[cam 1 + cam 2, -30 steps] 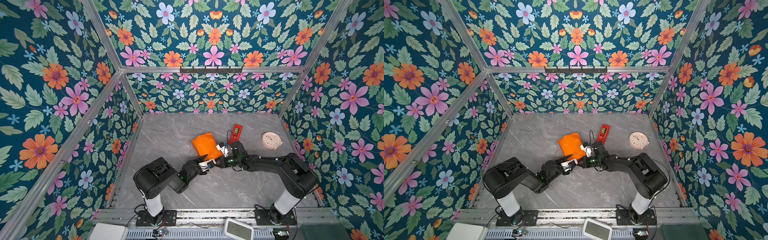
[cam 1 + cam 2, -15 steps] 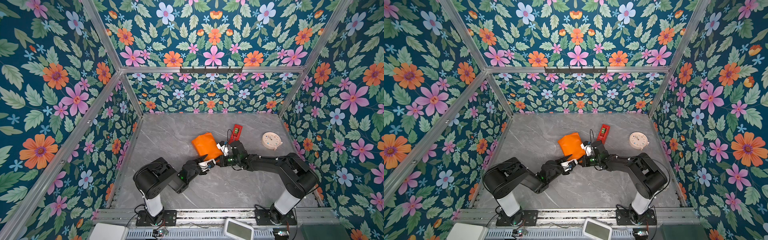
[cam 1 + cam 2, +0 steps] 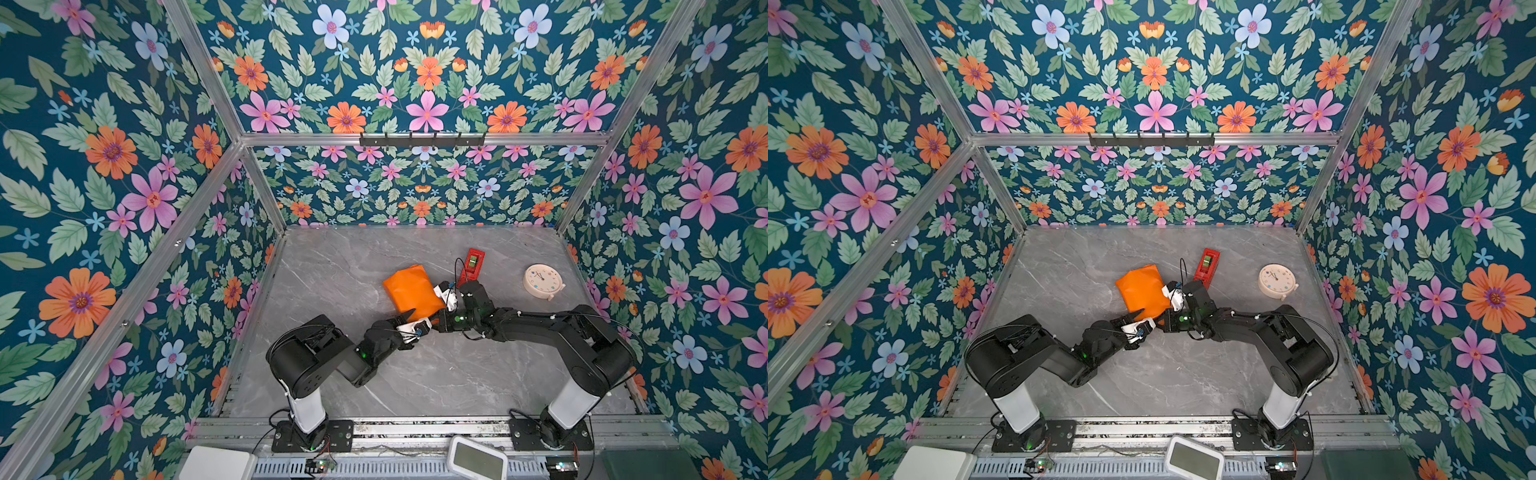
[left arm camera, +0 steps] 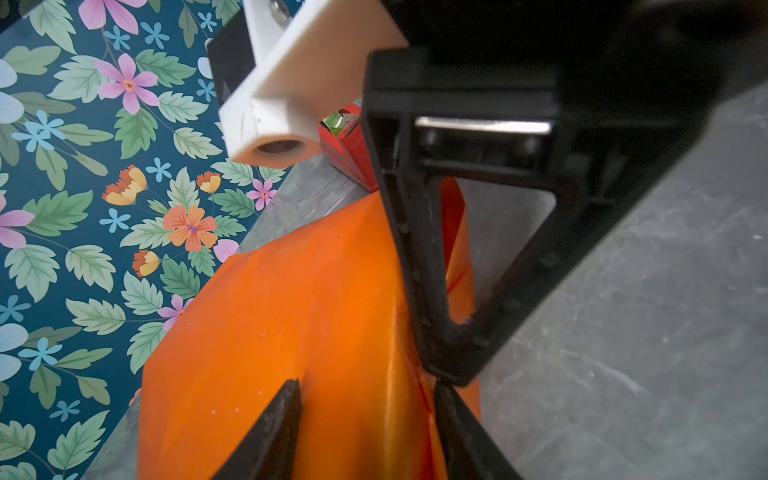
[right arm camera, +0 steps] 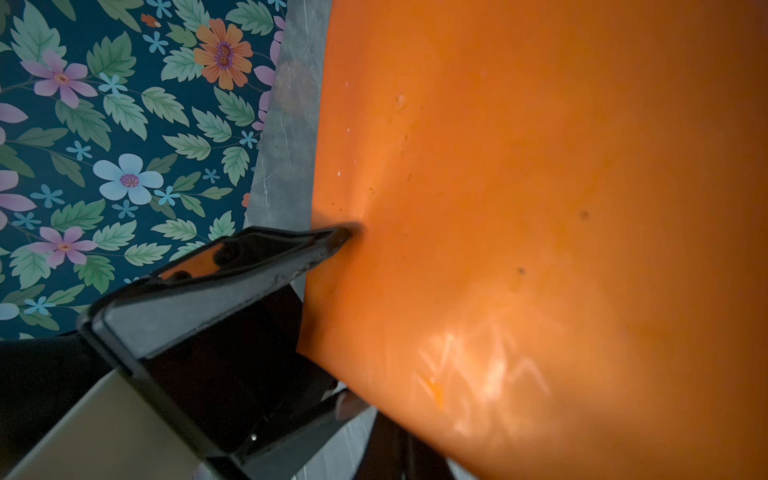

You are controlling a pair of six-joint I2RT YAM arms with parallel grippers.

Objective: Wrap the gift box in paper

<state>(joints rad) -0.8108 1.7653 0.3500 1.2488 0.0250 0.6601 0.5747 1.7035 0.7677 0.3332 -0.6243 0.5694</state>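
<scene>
Top views both show the paper (image 3: 411, 291) (image 3: 1144, 291) folded orange side out into a puffy parcel at the middle of the grey marble table (image 3: 353, 257). The gift box cannot be seen, only this covering. A red block with a green inset lies near the parcel's far right corner, and a round cream clock (image 3: 542, 281) sits well apart to the right.

Both arms reach in low from the near side and meet at the parcel's near right corner. The left gripper (image 3: 410, 316) lies at the near edge with its fingers a middling gap apart. In the left wrist view one finger (image 4: 274, 428) lies over the orange face and the other finger (image 4: 465, 432) sits at the creased edge. Paper lies between them, though I cannot tell whether they squeeze it.

The right gripper (image 4: 446, 374) has its jaws closed, its tip at that same crease and right up against the left gripper's finger. Whether paper is pinched inside cannot be told. Orange sheet fills most of the right wrist view.
</scene>
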